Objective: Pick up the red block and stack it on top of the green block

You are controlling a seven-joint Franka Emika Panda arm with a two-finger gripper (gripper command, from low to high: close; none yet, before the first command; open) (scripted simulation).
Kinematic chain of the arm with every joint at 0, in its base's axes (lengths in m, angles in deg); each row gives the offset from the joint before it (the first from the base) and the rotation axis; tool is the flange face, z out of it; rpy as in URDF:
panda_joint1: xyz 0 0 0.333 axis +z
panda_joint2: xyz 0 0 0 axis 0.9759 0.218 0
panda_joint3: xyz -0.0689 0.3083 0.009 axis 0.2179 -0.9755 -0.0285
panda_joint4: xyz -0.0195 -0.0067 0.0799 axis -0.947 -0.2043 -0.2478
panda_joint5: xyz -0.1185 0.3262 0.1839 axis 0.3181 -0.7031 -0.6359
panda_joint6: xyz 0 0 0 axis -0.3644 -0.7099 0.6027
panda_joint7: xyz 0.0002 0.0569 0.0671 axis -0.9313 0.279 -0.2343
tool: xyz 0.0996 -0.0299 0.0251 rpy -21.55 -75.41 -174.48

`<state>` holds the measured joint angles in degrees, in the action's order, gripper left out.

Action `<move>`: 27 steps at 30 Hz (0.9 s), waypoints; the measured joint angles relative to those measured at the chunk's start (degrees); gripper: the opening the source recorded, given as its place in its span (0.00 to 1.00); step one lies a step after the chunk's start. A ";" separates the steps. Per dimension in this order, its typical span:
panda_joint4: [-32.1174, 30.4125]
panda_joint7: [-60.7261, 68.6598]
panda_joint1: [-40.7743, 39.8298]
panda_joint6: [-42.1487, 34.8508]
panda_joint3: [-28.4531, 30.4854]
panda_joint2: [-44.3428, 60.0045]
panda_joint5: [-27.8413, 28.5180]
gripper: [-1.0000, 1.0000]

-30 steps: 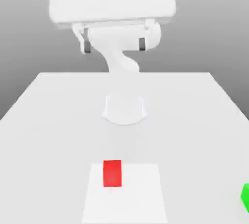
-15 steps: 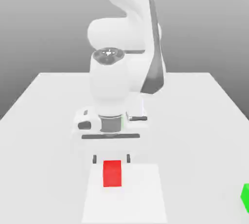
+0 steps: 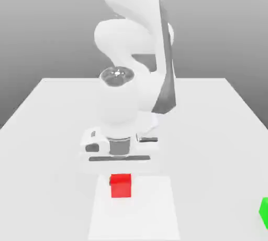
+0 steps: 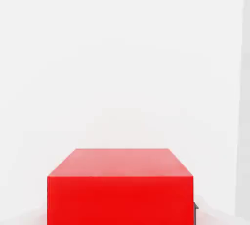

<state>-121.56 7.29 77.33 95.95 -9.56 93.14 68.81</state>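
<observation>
The arm's hand sits low over the red block (image 3: 120, 186), hiding its far side; the gripper is closed on it. The block is held just above the table (image 3: 209, 130), well apart from the green block (image 3: 264, 213) at the exterior view's right edge.

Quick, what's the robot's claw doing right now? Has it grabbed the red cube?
Gripper: down right over the small bright red cube, which is lifted just off the white table; closed on the cube.
</observation>
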 joint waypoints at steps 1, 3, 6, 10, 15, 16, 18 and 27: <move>-0.28 -0.46 -0.06 -1.51 0.14 -1.76 0.60 0.00; -0.64 -1.17 0.12 -4.40 0.47 -4.90 1.53 0.00; 2.76 -2.88 -2.09 -7.23 -2.05 -4.27 4.55 0.00; 8.82 -4.52 4.49 -10.48 -7.45 -1.19 7.92 0.00; 16.62 -4.86 9.57 -14.44 -11.10 3.17 9.80 0.00; 18.17 -4.80 10.50 -15.21 -12.02 4.05 9.99 0.00; 21.27 -4.55 12.40 -16.75 -13.95 5.78 10.21 0.00; 33.47 -3.30 20.44 -20.28 -20.85 14.49 10.60 0.00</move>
<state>-88.09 3.99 97.76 75.67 -30.41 107.63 79.42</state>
